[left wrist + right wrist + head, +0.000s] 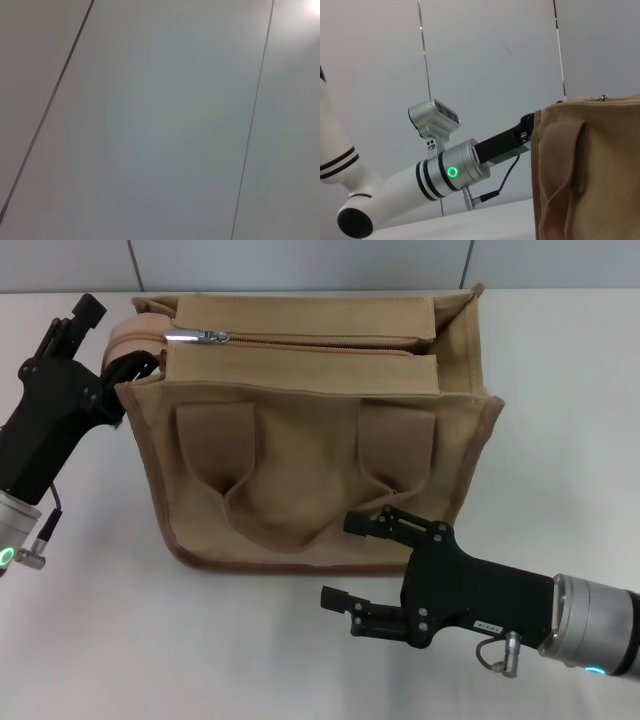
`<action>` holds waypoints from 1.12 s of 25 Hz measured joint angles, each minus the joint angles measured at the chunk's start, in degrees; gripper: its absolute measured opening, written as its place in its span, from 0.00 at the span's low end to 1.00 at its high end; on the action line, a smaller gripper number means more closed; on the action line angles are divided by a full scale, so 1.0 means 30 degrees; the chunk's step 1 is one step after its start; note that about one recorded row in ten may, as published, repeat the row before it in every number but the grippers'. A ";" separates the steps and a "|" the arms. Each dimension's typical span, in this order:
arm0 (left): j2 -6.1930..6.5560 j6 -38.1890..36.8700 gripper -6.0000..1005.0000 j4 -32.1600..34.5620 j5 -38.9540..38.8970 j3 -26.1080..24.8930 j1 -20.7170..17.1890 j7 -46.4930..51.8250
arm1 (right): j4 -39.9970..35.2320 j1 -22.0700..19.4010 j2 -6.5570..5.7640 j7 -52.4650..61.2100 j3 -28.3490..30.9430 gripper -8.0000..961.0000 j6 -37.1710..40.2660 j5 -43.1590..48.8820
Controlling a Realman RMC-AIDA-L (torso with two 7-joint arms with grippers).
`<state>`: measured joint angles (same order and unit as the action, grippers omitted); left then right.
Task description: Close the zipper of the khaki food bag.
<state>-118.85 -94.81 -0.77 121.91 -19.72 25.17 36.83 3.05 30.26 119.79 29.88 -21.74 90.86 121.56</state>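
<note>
We see left gripper (128,365) at bag (310,430) left end, jaws unclear; right gripper (362,565) near front, jaws released; zipper (300,340) pull at left.

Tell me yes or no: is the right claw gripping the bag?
No; in the head view the right claw hangs open in front of the khaki food bag, not gripping it.

Head overhead; wrists low, outward-facing

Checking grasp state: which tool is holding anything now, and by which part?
Right tool is open, holding nothing, in front of the bag. Left tool sits at the bag's end; its grip is hidden.
</note>
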 joint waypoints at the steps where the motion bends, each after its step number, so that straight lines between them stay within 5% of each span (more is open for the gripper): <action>1: 0.0000 0.0000 0.75 0.0000 0.0000 0.0000 0.0000 0.0000 | 0.0000 0.0000 0.0000 0.0000 0.0000 0.84 0.0000 0.0000; 26: -0.0020 0.0279 0.72 -0.0233 0.0058 0.0283 -0.0926 -0.0209 | 0.0276 0.0107 0.0000 0.0047 0.0273 0.84 -0.0727 -0.0032; 28: -0.0021 0.0179 0.58 -0.0239 0.0057 0.0292 -0.0913 -0.0208 | 0.0277 0.0098 0.0000 0.0056 0.0273 0.84 -0.0728 -0.0032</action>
<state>-118.92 -94.27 -1.49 122.08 -18.84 22.43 36.21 3.88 30.56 119.79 30.04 -20.92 88.68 121.46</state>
